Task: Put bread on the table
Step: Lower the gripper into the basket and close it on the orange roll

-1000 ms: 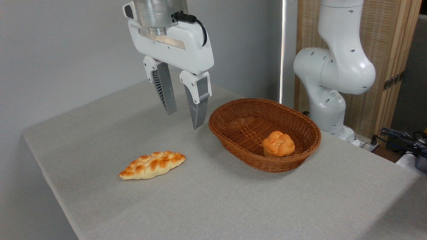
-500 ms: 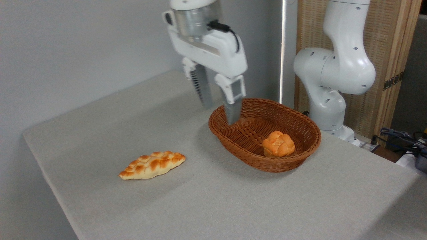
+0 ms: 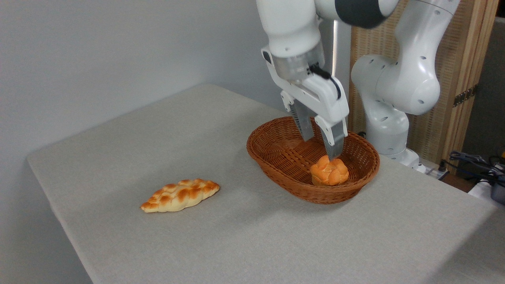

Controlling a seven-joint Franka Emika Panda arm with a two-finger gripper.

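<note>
The bread [image 3: 329, 170], a small round orange-golden bun with a knotted top, lies inside the brown wicker basket [image 3: 276, 165] on the grey-beige table [image 3: 236, 236]. My gripper [image 3: 321, 148] hangs open over the basket, tilted, with its fingertips just above and behind the bun. One fingertip [image 3: 334, 152] sits right at the bun's top edge. Nothing is held between the fingers.
A long flat braided loaf [image 3: 180, 195] with pointed ends lies on the table to the left of the basket. The arm's white base [image 3: 388, 118] stands behind the basket at the right. A wooden screen and cables sit at the far right.
My gripper has travelled right and down from above the table's middle, over the basket's left rim, to just above the bun. It stayed open. Bun and loaf have not moved.
</note>
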